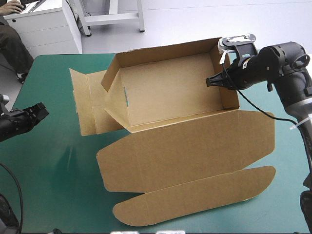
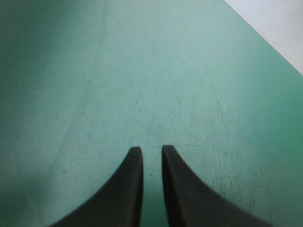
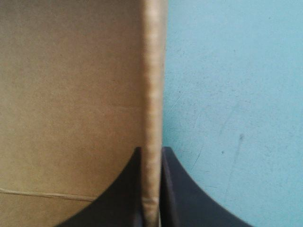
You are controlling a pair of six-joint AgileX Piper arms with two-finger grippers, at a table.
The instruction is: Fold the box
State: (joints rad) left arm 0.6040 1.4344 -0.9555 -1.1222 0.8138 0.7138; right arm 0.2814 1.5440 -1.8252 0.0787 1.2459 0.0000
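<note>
The box (image 1: 180, 146), likely light, stiff board, sits on the desk (image 1: 48, 170), its right wall's rim pinched in the right end effector (image 3: 151, 151), a sound hold, while the left end effector (image 2: 151, 150) hangs nearly clenched, empty.

One brown box (image 1: 180, 146) and two pincers: left pincer (image 2: 149, 149), right pincer (image 1: 209, 82).

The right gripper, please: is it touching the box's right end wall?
Touching. The right wrist view shows the right gripper shut on the box, its raised wall's edge clamped between both fingers.
</note>
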